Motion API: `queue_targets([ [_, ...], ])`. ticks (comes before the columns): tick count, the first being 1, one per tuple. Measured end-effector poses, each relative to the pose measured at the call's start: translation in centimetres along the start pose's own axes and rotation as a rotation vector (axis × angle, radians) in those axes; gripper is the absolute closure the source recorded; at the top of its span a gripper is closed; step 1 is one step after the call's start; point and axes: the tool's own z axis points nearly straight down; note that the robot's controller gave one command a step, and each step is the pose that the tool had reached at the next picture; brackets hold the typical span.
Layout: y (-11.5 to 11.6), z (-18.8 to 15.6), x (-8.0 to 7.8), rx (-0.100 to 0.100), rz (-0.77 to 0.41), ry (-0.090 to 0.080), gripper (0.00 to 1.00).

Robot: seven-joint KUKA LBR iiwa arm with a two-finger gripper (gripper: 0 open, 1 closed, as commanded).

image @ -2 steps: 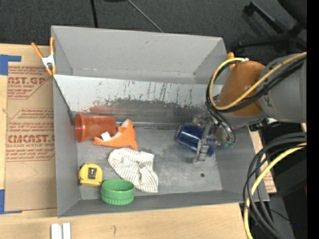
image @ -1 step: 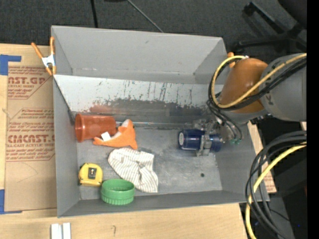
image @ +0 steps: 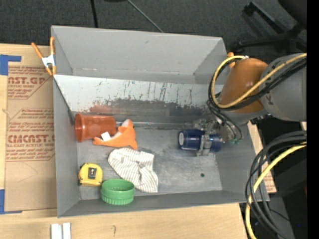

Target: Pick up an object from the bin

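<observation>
A grey metal bin is holding six loose things as the KUKA arm's claw is reaching in from the view's right. The claw is sitting low over the bin's scuffed floor, near the back wall, and is pressing against a dark blue cylinder. Whether the claw is released or clenched cannot be told here.

The other things are lying well apart from the claw, all toward the view's left of it. Farthest along the back wall, an orange plastic cup is lying on its side. Between the cup and the claw, a crumpled orange scrap is touching the cup's base. Nearer the front and left of the claw, a white striped cloth is lying bunched, with a green ring-shaped lid at its front edge and a yellow tape measure just beyond.

The bin is resting on a pale wooden surface, with dark carpet showing behind it.

The blue cylinder is lying on its side, its round end facing left, away from the claw; the claw's metal is crossing it. An orange cover and yellow cables are riding on the wrist above.
</observation>
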Motion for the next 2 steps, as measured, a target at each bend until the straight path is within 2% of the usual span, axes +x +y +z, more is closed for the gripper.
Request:
queue_targets([
  [2, 0.1, -2.2, 0.2, -0.001, 0.000, 0.007, 1.00],
])
